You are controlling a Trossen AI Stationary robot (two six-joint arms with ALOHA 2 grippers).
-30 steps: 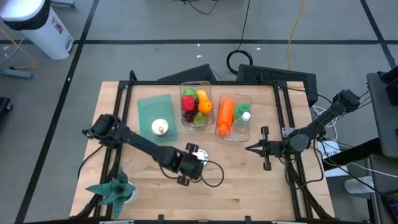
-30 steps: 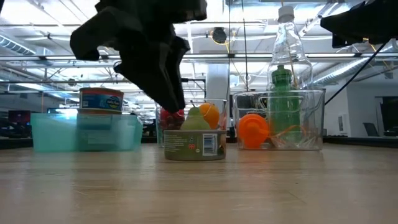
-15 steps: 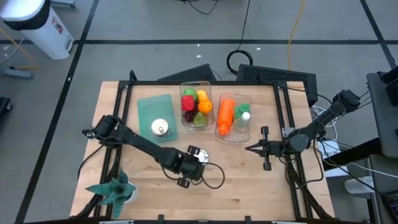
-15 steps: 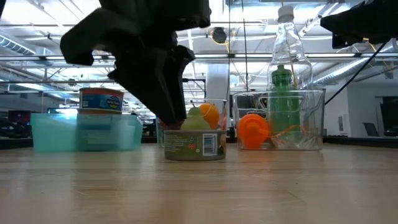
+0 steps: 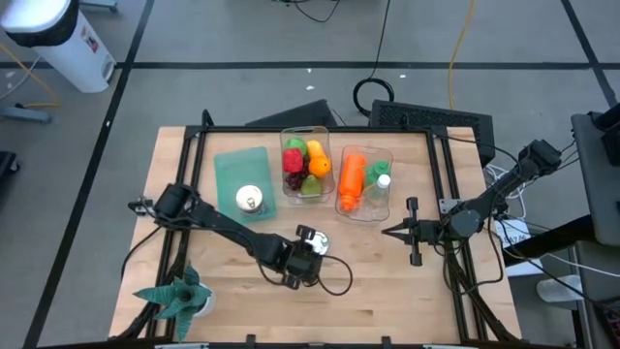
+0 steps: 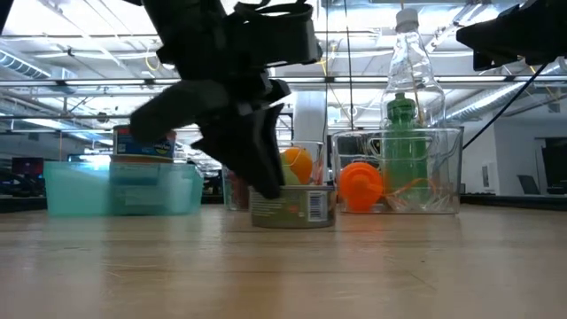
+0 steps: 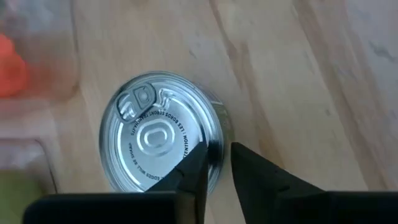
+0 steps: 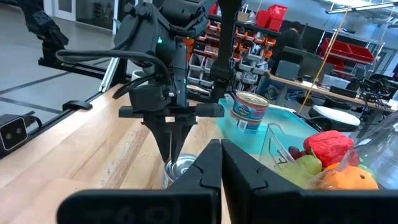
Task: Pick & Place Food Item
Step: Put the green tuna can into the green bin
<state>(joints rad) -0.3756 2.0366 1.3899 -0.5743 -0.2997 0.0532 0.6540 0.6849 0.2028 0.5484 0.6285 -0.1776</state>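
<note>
The flat tin can point(image 5: 317, 239) lies lid-up on the bare wood of the bench point(image 5: 387, 291), a little toward 6 o'clock of the bench's centre in the high view. The left hand point(image 7: 216, 163) stands over it, fingers pointing down: one finger point(image 7: 196, 171) rests on the lid's rim, the other just outside the can wall, so the narrow gap straddles the can's edge, closing on the rim.

At 12 o'clock of the can stand two clear bins, near it: the fruit bin point(image 5: 305, 160) and the bin with bottles point(image 5: 364, 180). At 10 o'clock lies the teal tray point(image 5: 242, 179), with two stacked cans point(image 5: 249, 201) in it. From 3 to 6 o'clock of the can the wood lies open out to the bench's front edge.

The right hand point(image 5: 387, 231) waits at 3 o'clock, well apart, fingers closed together and holding nothing. A green plant point(image 5: 178, 294) sits at the 7 o'clock corner.
</note>
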